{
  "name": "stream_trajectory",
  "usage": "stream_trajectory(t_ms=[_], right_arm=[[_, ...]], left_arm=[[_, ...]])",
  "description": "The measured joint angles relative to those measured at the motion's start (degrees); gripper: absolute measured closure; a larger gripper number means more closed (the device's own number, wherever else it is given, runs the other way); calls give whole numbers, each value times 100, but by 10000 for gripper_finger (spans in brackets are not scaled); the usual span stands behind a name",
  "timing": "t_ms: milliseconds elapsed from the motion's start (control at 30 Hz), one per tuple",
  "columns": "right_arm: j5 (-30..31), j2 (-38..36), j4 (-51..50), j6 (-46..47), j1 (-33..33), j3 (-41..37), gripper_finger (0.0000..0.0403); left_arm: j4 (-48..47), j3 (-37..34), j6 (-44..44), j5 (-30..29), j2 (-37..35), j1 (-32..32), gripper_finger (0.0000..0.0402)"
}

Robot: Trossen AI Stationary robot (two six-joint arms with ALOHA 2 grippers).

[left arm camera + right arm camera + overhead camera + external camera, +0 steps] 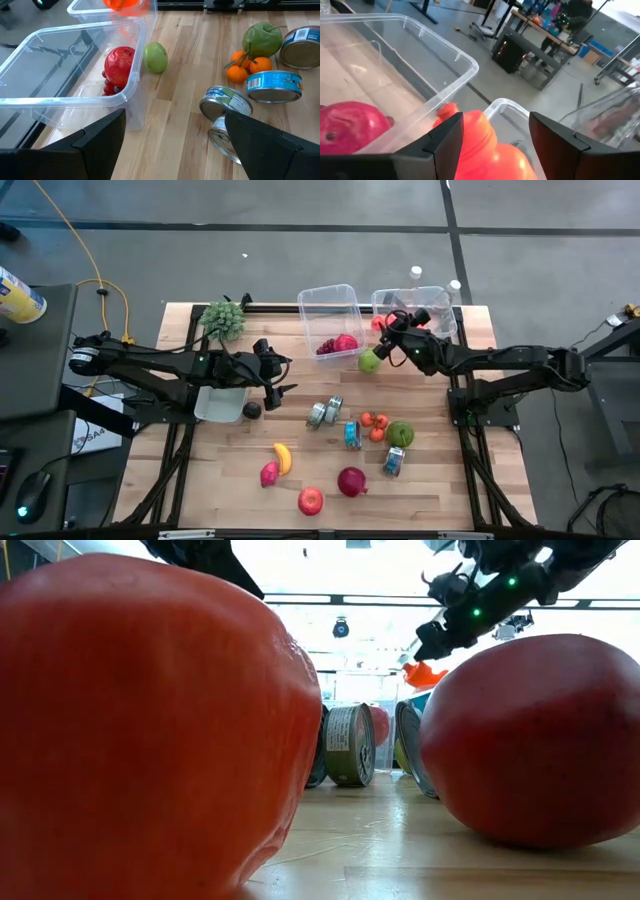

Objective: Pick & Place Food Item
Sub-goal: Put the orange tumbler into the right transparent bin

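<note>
On table [430, 490]: two bins at 12 o'clock, left bin [327, 305] beside right bin [432, 302]. Cans [324, 413] in centre. Banana [283, 457] at 6 o'clock. Tray [218, 404] at 9 o'clock.

Two dark robot arms reach inward over a wooden tabletop [230, 470], one from each side.

The left arm stretches level from the tabletop's left edge toward its middle, ending in the left gripper [284, 376], whose two fingers [100, 142] stand spread apart with nothing between them. The right arm comes in from the tabletop's right edge, bent at the elbow, with its forearm angled toward the far side of the tabletop. The right gripper [386, 326] hangs above the tabletop's far right part, its fingers [447, 137] closed on an orange item [487, 150], one finger on each side of it.
</note>
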Motion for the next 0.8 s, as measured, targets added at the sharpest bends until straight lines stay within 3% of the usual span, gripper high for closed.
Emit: stream_trajectory(t_ms=[167, 400, 633, 800], right_arm=[[201, 0, -259, 17, 0, 3, 188], [1086, 2, -761, 22, -1, 2, 188], [1249, 2, -867, 20, 0, 2, 188], [2019, 2, -860, -45, 0, 2, 188]], left_arm=[[0, 0, 0, 1, 0, 1, 73], [2, 0, -1, -1, 0, 1, 73], [4, 0, -1, 1, 0, 0, 73], [4, 0, -1, 1, 0, 1, 73]])
